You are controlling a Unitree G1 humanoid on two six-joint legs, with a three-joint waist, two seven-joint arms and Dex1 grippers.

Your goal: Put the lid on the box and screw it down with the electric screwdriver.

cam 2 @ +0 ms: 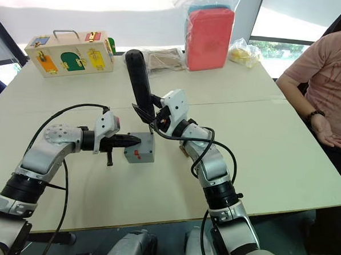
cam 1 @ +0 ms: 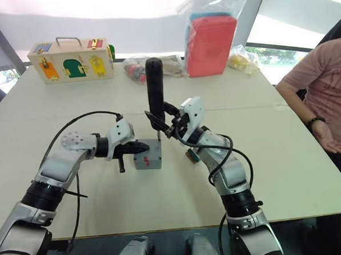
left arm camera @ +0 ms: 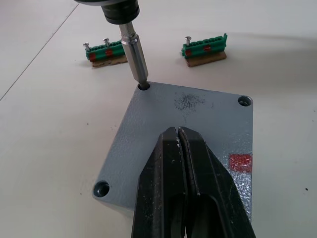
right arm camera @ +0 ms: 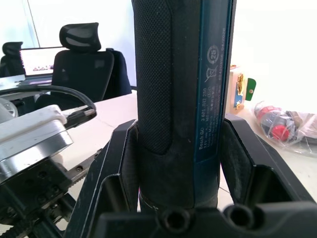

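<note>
Fig.: pale table [cam 1: 283, 167] in a bright room w/ windows behind; wooden latch box [cam 1: 71, 59], red pouch [cam 1: 210, 44] and bagged items sit along the far edge, a seated person [cam 1: 327, 84] at the robot's right. Near the table's centre you see the box [cam 1: 148, 159], red mark on its near side, w/ the lid [left arm camera: 188, 144] already lying flat on it, corners matched.

Left gripper [left arm camera: 178, 136]: its 2 black fingers pressed together, nothing between them, tips resting on the lid top near its middle; judged to be pinning the lid down.

Right gripper [cam 1: 169, 127]: clamped round the lower body of the electric screwdriver [cam 1: 155, 87]. The wrist view shows both pads against the dark barrel.

Key relation: the screwdriver's long axis stands nearly upright, leaning a little toward the robot's left at the top; box lies directly below its bit [left arm camera: 135, 57]. The bit tip is in or at the mouth of 1 corner hole, the far corner on the green connector [left arm camera: 205, 47] side. Whether a screw sits in that hole, you cannot tell. 2 other corner holes in view look empty; the 4th is hidden.

Judgement: step in hand = driving at corner 1; keep the bit axis plumb over the hole, since a lean could cam the bit out and shift the lid.
</note>
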